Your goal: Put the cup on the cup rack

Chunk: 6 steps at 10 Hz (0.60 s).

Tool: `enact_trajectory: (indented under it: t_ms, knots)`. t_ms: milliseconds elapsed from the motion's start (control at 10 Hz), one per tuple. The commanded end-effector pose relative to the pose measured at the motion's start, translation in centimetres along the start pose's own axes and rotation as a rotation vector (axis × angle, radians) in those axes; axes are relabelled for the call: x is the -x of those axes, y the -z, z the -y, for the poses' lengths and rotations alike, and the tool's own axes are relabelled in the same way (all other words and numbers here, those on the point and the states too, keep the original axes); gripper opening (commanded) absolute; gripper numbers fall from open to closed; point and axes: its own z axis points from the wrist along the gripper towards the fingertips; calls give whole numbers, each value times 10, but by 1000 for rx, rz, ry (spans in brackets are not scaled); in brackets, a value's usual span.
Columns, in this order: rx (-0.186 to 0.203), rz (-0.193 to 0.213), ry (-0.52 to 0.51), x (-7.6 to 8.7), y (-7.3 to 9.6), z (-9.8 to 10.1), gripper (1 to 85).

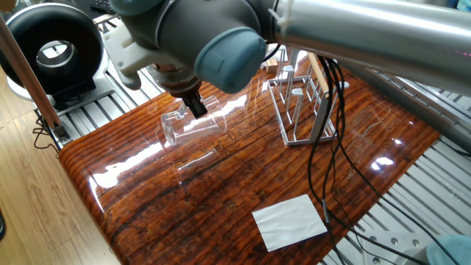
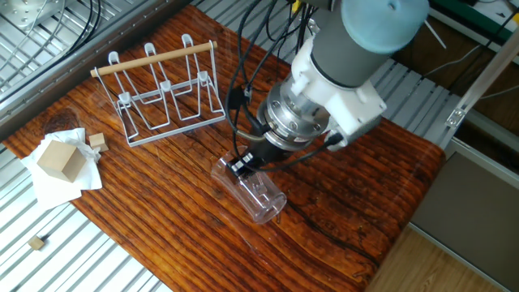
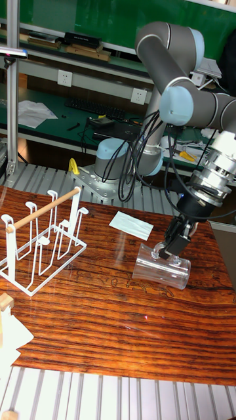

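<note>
Glossy wooden table, the cup held on its side above it.

Gripper fingers are clamped on the cup's handle. In the other fixed view the cup rack stands well apart, at about 10 o'clock from the cup, upright.

Two fixed views look down from opposite sides of surface; tall view low, frontal, probably nearest; all share cup rack.
</note>
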Motion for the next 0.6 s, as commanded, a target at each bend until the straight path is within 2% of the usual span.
enact_trajectory:
  t_ms: [0,300,500]
  knots:
    - [11,26,-21,-1,4,-2,10]
    - [6,35,-48,4,7,-1,10]
    - [-3,14,-56,16,10,4,10]
